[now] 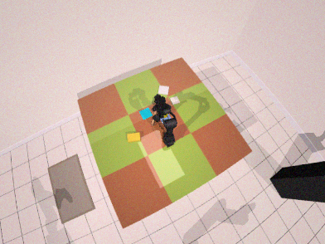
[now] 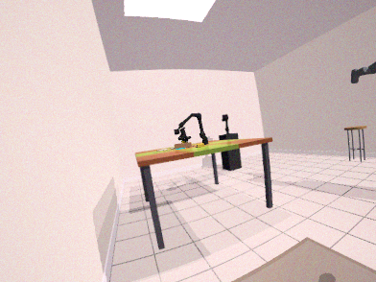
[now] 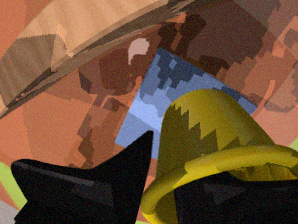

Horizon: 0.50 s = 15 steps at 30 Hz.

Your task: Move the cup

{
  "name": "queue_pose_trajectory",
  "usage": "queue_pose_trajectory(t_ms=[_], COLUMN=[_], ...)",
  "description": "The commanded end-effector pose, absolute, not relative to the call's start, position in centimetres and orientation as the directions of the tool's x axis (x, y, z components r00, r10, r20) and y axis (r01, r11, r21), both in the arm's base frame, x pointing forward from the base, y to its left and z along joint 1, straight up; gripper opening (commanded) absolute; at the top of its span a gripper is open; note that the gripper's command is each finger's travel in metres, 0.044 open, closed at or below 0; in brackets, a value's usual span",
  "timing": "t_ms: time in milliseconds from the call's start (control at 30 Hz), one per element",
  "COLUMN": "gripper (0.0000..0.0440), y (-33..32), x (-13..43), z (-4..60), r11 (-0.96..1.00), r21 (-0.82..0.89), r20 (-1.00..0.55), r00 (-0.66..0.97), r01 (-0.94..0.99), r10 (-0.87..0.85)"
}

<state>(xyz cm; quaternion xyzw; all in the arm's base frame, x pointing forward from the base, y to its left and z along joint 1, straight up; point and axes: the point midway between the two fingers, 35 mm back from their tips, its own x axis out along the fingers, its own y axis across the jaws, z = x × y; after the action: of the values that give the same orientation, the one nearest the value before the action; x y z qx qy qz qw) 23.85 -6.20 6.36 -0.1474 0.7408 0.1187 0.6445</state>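
Note:
The yellow cup [image 3: 210,120] [image 1: 166,116] is seen from the side in the wrist view, its rim toward the camera, over the blue pad [image 3: 142,112]. My gripper [image 3: 161,137] is shut on the cup's wall near the rim, one finger outside and the other at the mouth. I cannot tell whether the cup's base touches the pad or whether the cup is tilted. The marbles are hidden. The cyan pad [image 1: 145,113] lies on the other side of a wooden bar [image 3: 95,30].
A yellow block [image 1: 133,137] lies on the checkered table [image 1: 224,145]. Two white blocks, one farther back [image 1: 163,90] and one nearer the arm [image 1: 175,100], also lie there. The wooden bar stands close beside the blue pad.

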Motion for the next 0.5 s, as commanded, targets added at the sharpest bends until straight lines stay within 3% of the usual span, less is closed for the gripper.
queue_pose_trajectory(t_ms=[0,467], gripper=[0.0018,0.0023], y=[-6.0,-4.2], x=[24.6,27.4], z=[7.3,10.5], r11=[0.913,0.882], r21=[-0.019,-0.047], r20=[-0.993,-0.998], r00=[-0.100,-0.018], r01=[-0.407,-0.468], r10=[-0.065,-0.063])
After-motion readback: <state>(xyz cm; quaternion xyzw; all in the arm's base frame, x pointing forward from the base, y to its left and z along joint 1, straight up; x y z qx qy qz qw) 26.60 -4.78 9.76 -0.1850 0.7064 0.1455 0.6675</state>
